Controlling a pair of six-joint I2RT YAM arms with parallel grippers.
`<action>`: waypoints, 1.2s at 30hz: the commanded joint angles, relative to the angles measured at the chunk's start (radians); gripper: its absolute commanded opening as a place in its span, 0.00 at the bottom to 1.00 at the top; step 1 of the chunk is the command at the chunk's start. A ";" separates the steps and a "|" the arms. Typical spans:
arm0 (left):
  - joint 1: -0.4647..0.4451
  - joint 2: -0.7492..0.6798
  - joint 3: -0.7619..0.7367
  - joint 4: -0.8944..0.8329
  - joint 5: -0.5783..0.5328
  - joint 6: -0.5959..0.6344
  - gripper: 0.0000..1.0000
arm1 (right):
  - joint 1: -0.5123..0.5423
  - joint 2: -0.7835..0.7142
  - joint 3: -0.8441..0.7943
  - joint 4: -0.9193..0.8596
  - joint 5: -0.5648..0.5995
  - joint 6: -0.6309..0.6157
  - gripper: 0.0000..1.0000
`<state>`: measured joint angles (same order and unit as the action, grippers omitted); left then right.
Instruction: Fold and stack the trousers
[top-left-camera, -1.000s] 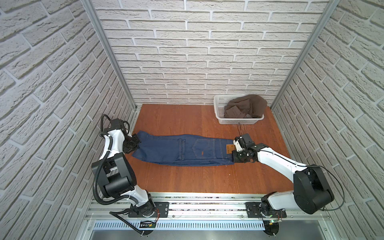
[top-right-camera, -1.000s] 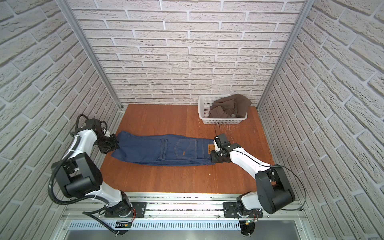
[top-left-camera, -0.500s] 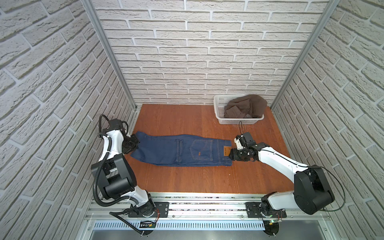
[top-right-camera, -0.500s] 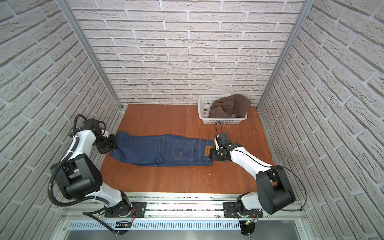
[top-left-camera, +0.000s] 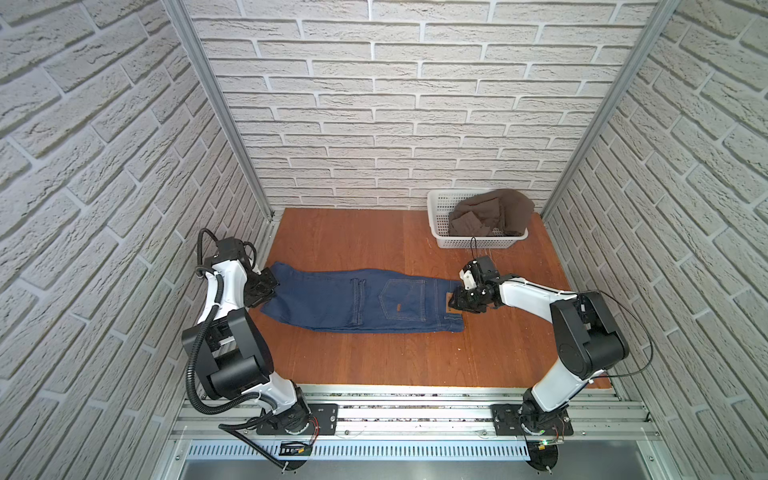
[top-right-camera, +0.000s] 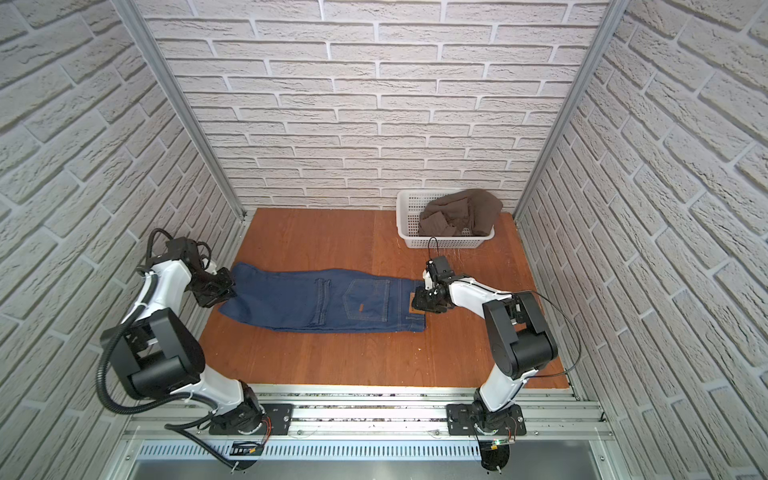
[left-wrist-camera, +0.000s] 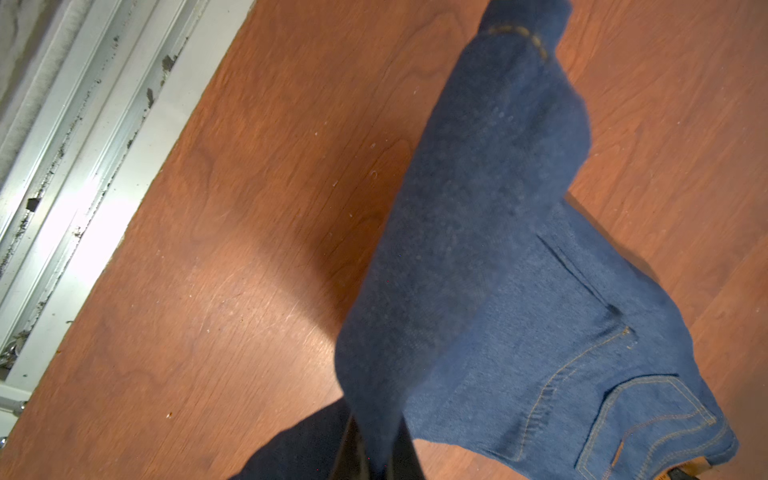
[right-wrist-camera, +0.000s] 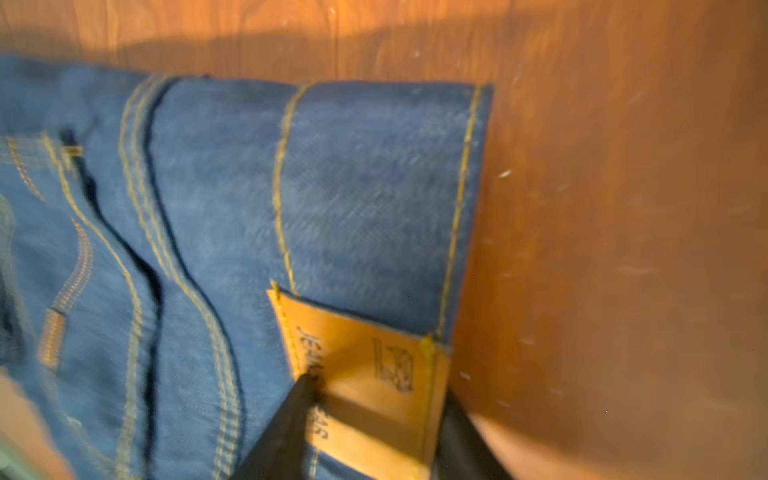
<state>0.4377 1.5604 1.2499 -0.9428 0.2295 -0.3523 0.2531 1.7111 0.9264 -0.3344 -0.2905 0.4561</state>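
– Trousers (top-left-camera: 361, 301) flat on table (top-left-camera: 374, 357), waist at 3 o'clock, legs toward 9. Handling?
– Looks heavy, floppy denim. Left gripper (left-wrist-camera: 377, 451) pinches leg end; right gripper (top-left-camera: 457, 300) at waist patch (right-wrist-camera: 365, 370), grip unclear. Take stiff waistband.

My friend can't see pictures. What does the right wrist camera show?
Close up, slightly blurred: dark blue trousers lie on a reddish wooden table. The right gripper has two black fingers held apart, with the tan waistband patch between them.
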 joint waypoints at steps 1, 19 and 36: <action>0.009 -0.036 0.006 -0.005 0.007 0.013 0.00 | 0.000 0.031 -0.008 0.037 -0.075 0.012 0.23; 0.004 -0.037 0.215 -0.115 -0.058 0.037 0.00 | -0.070 0.046 -0.087 0.078 -0.036 0.041 0.06; -0.403 -0.145 0.198 -0.087 -0.080 -0.080 0.00 | -0.051 0.095 -0.129 0.215 -0.194 0.125 0.06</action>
<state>0.0742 1.4544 1.4639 -1.0615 0.1623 -0.3786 0.1902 1.7592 0.8398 -0.0986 -0.5159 0.5526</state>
